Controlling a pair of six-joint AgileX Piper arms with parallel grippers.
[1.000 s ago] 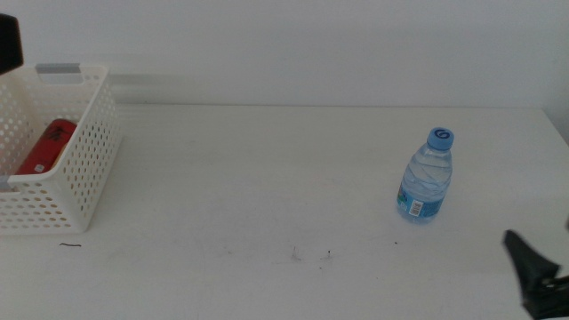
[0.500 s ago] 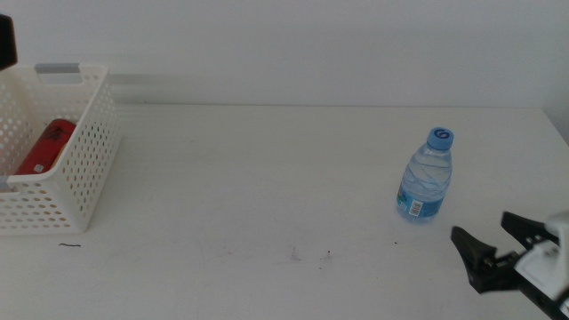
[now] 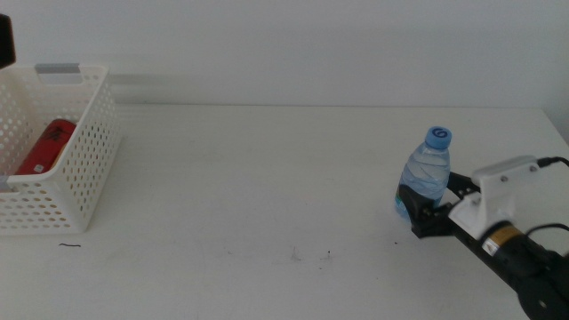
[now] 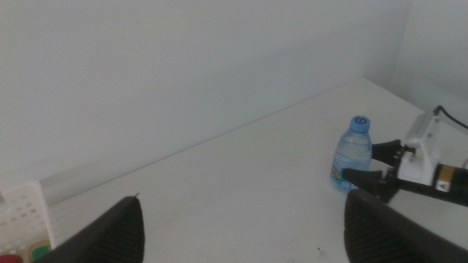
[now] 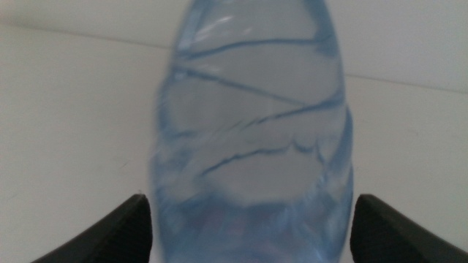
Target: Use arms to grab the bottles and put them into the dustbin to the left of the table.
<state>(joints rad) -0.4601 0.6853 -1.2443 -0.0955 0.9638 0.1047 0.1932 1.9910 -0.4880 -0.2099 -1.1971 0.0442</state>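
A: Where does the water bottle (image 3: 426,179) stand, and what surrounds it?

B: It stands upright on the right part of the table (image 3: 267,178), blue cap (image 3: 440,136) on top, long axis vertical. The right gripper (image 3: 430,204) reaches in from the right with its jaws spread wide, one on each side of the lower body. The right wrist view shows the bottle filling the gap between the two jaw tips; whether either jaw already touches it cannot be told.

A: How is the bottle likely to handle?

B: The thin, clear, ribbed wall suggests a light, soft container that dents under pressure and may slip on smooth jaws. How full it is cannot be told. A hold on the lower-middle body, across the vertical axis and about where the jaws now sit, seems soundest; a hold near the cap would let it swing.

A: And the rest of the scene?

B: The basket (image 3: 87,160) sits at the far left edge of the table, well apart from the bottle, with a red can (image 3: 46,146) lying inside. The left gripper (image 4: 241,226) waits raised near the basket, its jaws wide apart and holding nothing.

A: What is the main risk?

B: Tipping the bottle over, in my judgement, if one jaw meets it before the other.
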